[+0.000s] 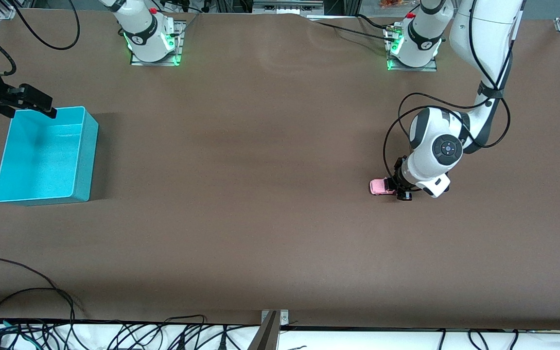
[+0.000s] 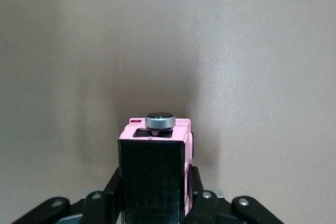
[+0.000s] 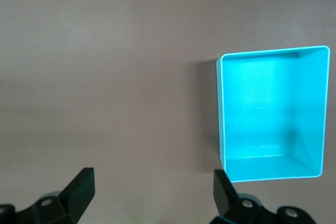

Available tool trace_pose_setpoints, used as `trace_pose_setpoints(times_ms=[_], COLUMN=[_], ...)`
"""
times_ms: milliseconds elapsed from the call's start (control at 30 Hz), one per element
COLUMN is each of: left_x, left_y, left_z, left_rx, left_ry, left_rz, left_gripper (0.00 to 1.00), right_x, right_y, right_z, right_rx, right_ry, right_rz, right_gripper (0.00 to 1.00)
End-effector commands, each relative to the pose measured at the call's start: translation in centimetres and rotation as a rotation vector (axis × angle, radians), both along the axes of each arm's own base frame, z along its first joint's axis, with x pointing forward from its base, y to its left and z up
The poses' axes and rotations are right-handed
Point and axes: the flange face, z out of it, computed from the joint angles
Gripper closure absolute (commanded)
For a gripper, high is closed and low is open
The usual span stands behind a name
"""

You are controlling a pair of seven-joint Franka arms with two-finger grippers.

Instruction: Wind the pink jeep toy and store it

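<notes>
Jeep: the tiny boxy pink jeep toy (image 1: 379, 186) with a black roof panel sits on the bench toward the left arm's end, wheels down as far as the front view shows, well apart from the bin
Jeep from the left wrist: pink body (image 2: 155, 153) with the black roof section toward the camera and a small round grey knob (image 2: 160, 120) standing up at its other end
Left hand: the left hand (image 1: 401, 187) is down at bench level with its two black fingers (image 2: 115, 184) pressed against either side of the jeep, clamped on it
Left arm: white arm reaching down from its base at the top of the front view, its wrist bent over just beside the toy
Bin: the turquoise rectangular plastic bin (image 1: 85, 146) stands open at the right arm's end of the bench; its inside shows only bare floor (image 3: 262, 108)
Right hand: the right hand (image 1: 37, 104) hangs in the air over the bin's edge closest to the arm bases, fingers (image 3: 81, 190) spread wide apart and holding nothing; this arm waits
Bench: brown matte surface (image 1: 260, 170) under everything, with black cables (image 1: 42, 291) lying along the edge closest to the front camera
</notes>
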Motion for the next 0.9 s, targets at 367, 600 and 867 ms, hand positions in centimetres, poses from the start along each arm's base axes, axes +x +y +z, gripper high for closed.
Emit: trace_pose_setpoints(times_ms=[367, 600, 867], left_x=[-0.4, 0.0, 0.1], left_y=[0.9, 2.8, 5.5], left_z=[-1.9, -1.8, -2.1], left_rx=[-0.001, -0.002, -0.004], left_ry=[0.004, 0.001, 0.007], left_rz=[0.019, 0.014, 0.006], left_gripper=[0.84, 0.84, 0.84], right_x=[0.4, 0.4, 0.4], right_y=[0.2, 0.2, 0.2], right_z=[0.4, 0.4, 0.4], right_rx=[0.006, 0.007, 0.006], right_ry=[-0.009, -0.009, -0.009], right_rz=[-0.004, -0.004, -0.004], right_gripper=[0.0, 0.0, 0.0])
